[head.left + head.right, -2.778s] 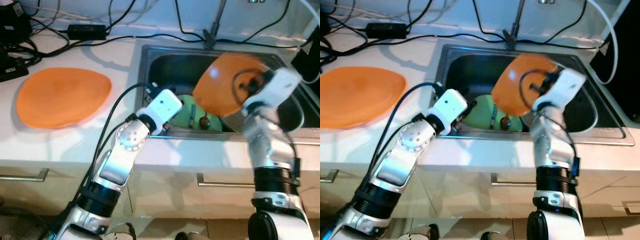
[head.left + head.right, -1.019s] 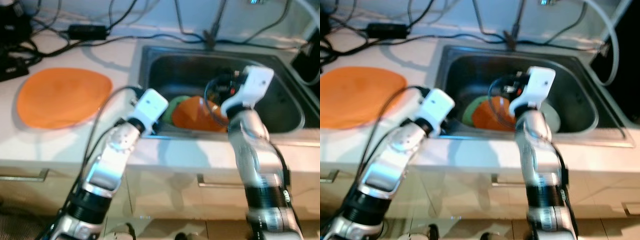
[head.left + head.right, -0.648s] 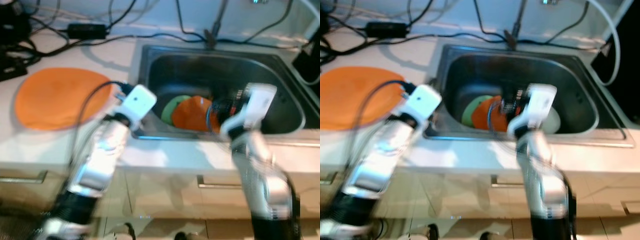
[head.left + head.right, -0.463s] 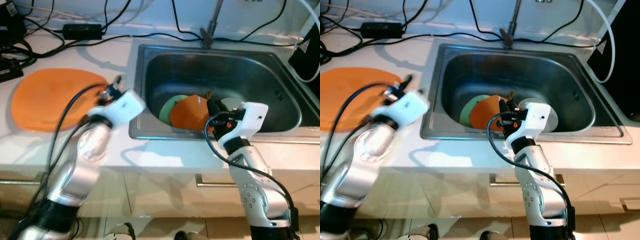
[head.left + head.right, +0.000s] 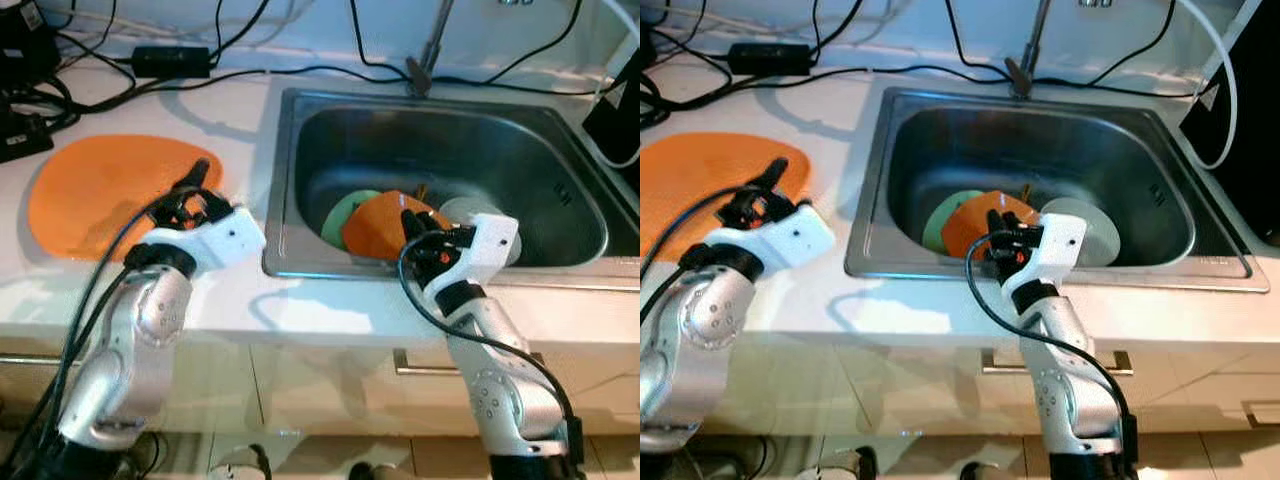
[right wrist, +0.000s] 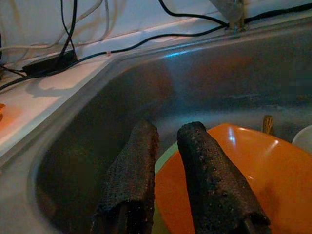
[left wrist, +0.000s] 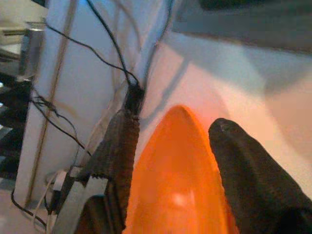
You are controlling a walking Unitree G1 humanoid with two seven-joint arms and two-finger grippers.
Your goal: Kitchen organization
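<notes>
A large orange plate (image 5: 100, 190) lies on the white counter at the left. My left gripper (image 5: 195, 182) hovers over its right edge, open, and the plate's rim (image 7: 178, 195) shows between the two fingers (image 7: 117, 156) in the left wrist view. In the steel sink (image 5: 480, 150) an orange bowl (image 5: 380, 222) leans on a green plate (image 5: 338, 215), beside a pale grey plate (image 5: 470, 212). My right gripper (image 5: 412, 228) sits at the bowl's near edge, its fingers (image 6: 134, 170) a narrow gap apart and holding nothing.
A tap (image 5: 430, 45) stands behind the sink. Black cables and a power brick (image 5: 175, 62) trail along the back of the counter. A dark box (image 5: 615, 120) stands at the right. Drawer handles (image 5: 45, 355) run below the counter's front edge.
My right gripper lowered the orange bowl into the sink, let go, and drew back toward the front rim. My left arm swung from the sink's rim to the orange plate.
</notes>
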